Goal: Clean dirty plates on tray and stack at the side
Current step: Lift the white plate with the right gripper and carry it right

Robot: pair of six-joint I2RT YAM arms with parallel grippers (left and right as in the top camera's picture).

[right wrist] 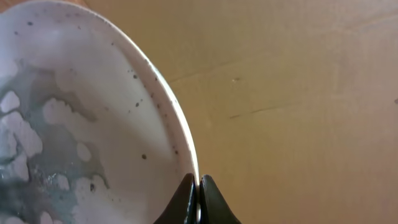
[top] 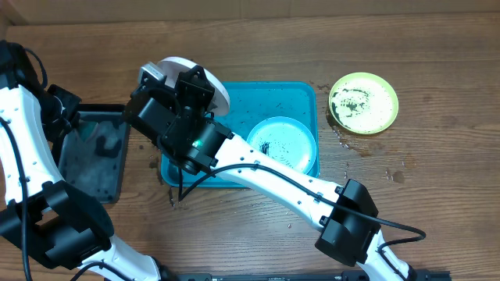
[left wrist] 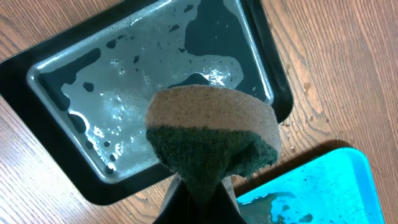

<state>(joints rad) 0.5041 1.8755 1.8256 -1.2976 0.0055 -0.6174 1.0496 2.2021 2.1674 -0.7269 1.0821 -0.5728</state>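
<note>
White plate [right wrist: 93, 112] pinched by its rim in closed right gripper [right wrist: 198, 183], tilted above tray's [top: 289, 97] far left corner, presumably for scrubbing. Sponge [left wrist: 211, 130] squeezed in closed left gripper [left wrist: 200, 202] over soapy black tray [left wrist: 56, 137], likely for wetting. Aqua plate [top: 283, 140] at tray's right end.

Sponge [left wrist: 211, 134] and wet, perhaps soapy, black tray [left wrist: 281, 93].

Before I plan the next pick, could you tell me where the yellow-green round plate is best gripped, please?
Pinch the raised rim of the yellow-green round plate, probably from above at its right edge, one finger inside and one outside. It lies flat on the wooden table, so only the rim offers a hold, and that side faces away from the turquoise plastic tray.
</note>
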